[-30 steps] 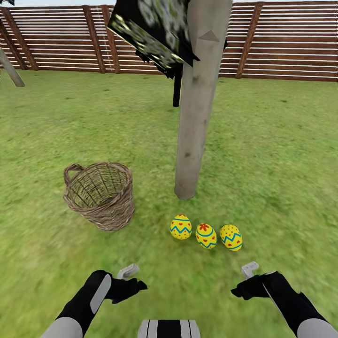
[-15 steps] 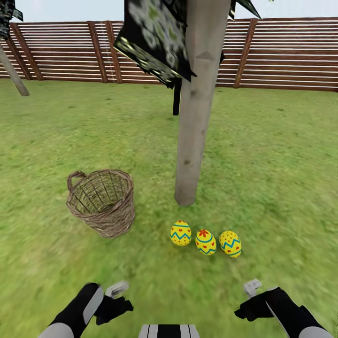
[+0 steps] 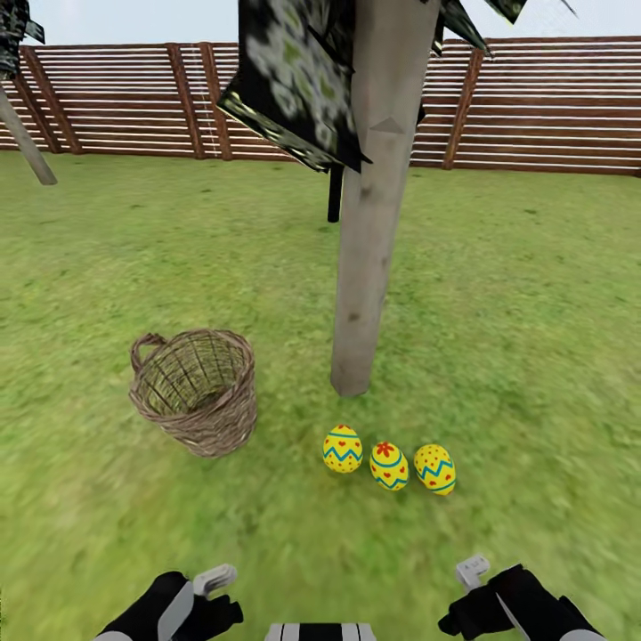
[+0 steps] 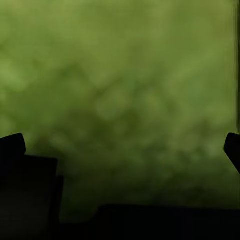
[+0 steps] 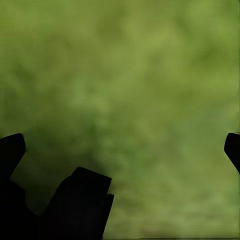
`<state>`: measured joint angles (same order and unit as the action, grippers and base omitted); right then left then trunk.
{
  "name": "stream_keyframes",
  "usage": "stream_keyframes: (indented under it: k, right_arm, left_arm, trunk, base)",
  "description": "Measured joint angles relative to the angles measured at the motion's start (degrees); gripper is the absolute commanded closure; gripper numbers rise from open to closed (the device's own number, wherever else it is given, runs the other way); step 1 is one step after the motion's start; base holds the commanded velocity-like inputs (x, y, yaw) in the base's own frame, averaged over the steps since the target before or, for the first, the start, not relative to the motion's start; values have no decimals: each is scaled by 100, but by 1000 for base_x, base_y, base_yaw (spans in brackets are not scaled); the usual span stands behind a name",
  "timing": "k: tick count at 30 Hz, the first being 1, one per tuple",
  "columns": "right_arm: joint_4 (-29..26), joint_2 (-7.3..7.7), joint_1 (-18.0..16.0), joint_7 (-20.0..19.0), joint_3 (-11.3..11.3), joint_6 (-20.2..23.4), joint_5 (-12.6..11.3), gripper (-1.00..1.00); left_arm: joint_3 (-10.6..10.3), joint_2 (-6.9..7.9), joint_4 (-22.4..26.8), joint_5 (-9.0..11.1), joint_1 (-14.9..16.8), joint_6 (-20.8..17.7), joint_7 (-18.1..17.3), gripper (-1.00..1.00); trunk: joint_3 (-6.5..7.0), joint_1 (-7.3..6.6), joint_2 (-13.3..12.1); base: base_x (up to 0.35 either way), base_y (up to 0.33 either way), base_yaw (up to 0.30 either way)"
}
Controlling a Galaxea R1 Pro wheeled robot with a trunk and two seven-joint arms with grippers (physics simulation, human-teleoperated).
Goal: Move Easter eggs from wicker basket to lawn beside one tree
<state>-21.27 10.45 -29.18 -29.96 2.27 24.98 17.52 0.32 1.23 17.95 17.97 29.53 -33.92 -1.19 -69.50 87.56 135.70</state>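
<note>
Outdoor yard, flat daylight, no hard shadows. Ground ahead of me is mottled green grass, running flat to the boundary. Boundary is a reddish-brown fence of horizontal slats with darker angled posts, spanning the full far side. Strip of pale grey-blue sky above it. Thick pale grey-beige trunk rises straight from the grass just ahead, dark blocky foliage flecked yellow-green hanging off it. Thin black trunk stands behind it, nearer the fence. Another grey trunk leans at far left. Both wrist views: blurred green grass, nothing resolvable.
</note>
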Motion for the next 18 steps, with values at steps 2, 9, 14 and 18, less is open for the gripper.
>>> stream_keyframes:
  k: [2, 9, 14, 18]
  right_arm:
    - [39, -22, 0, 0, -2, -3, 0, -100]
    - [298, -45, 0, 52, -1, -570, -28, -100]
    - [776, -46, -1, 64, 5, -1139, 37, -100]
    - [1101, -105, 1, 87, 7, -1234, 50, -100]
  left_arm:
    - [0, -7, -12, -5, 0, 32, 0, -100]
    - [0, -33, -117, -3, 0, 66, 0, -100]
    - [-61, -44, -462, -15, 0, 371, -7, -100]
    - [-97, -47, -655, -18, 0, 465, -14, -100]
  trunk:
    - [36, -44, -80]
    - [161, -198, -361]
    - [251, -307, -561]
    - [323, -395, -722]
  base:
    - [0, 0, 0]
    - [0, 0, 0]
    - [0, 0, 0]
    - [0, 0, 0]
